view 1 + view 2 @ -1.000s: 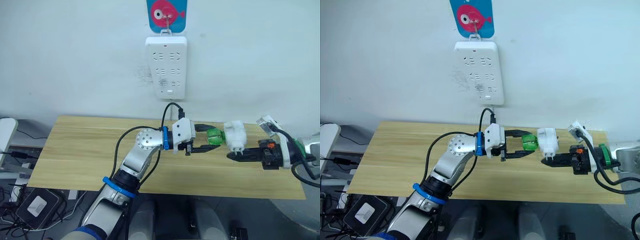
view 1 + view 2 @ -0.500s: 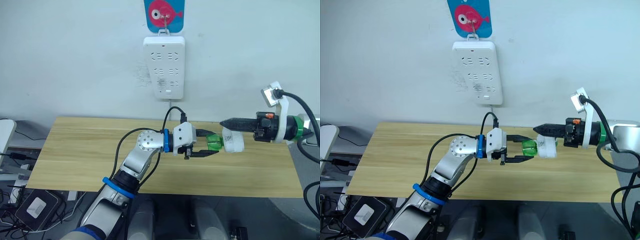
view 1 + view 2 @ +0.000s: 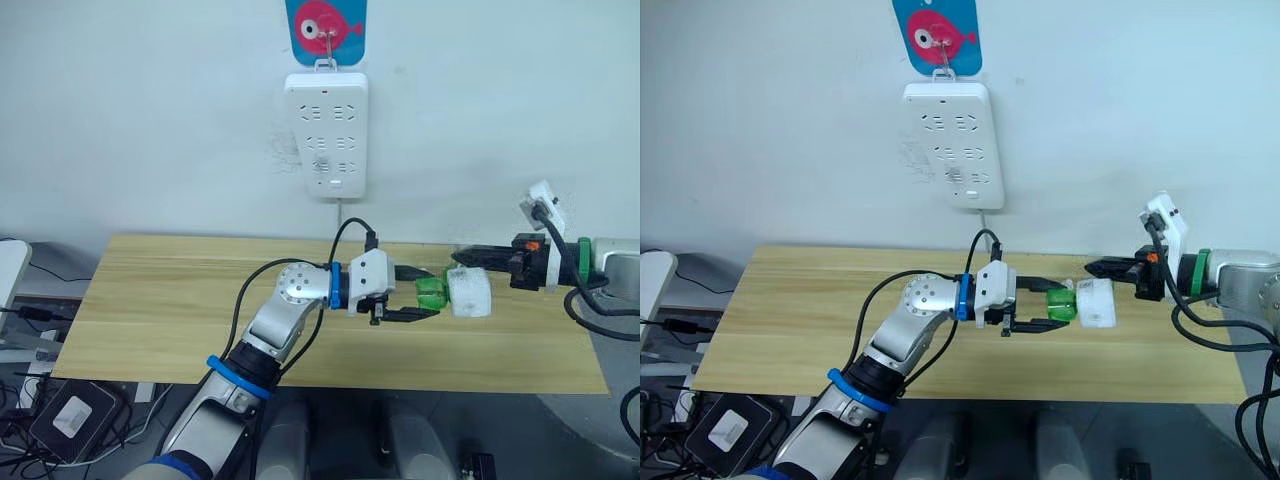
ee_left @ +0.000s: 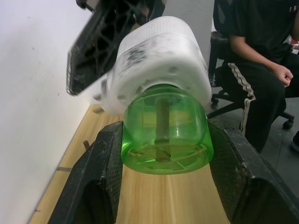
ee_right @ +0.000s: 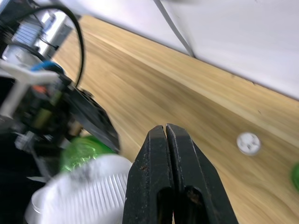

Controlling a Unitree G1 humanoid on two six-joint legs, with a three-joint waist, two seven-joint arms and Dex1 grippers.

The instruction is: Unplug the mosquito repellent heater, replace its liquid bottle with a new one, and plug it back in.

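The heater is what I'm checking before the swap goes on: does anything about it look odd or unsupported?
The mosquito repellent heater is carried only through its liquid bottle, which the left gripper clamps. The right gripper is shut and right beside it. Nothing looks spilled or broken.

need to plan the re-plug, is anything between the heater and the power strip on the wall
Nothing visible stands between them. The mosquito repellent heater sits over the table, its green bottle pinched in the left hand. The power strip hangs above on bare wall. The right hand, shut, is just beside the heater.
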